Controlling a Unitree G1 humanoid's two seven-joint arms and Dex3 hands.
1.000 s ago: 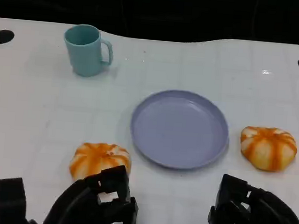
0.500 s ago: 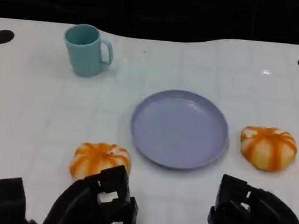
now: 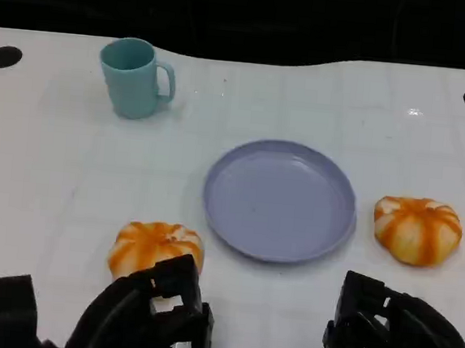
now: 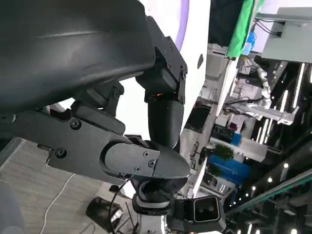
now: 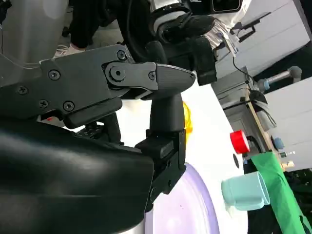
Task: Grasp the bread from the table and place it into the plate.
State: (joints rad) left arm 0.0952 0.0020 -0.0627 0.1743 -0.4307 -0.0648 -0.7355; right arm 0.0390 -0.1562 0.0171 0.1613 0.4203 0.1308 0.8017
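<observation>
Two orange-and-white striped bread buns lie on the white table. One bun sits front left of the purple plate, and the other bun lies to the plate's right. My left hand hovers just in front of the left bun with its fingers loosely bent and nothing in them. My right hand is low at the front right, short of the right bun, and also holds nothing. In the right wrist view, a bun and the plate show past my right hand's fingers.
A teal mug stands at the back left, also seen as the mug in the right wrist view. Black holes mark the table's far corners. The table's dark far edge runs along the top.
My left hand has shifted very slightly to the left. The buns, plate, mug and right hand have stayed put.
</observation>
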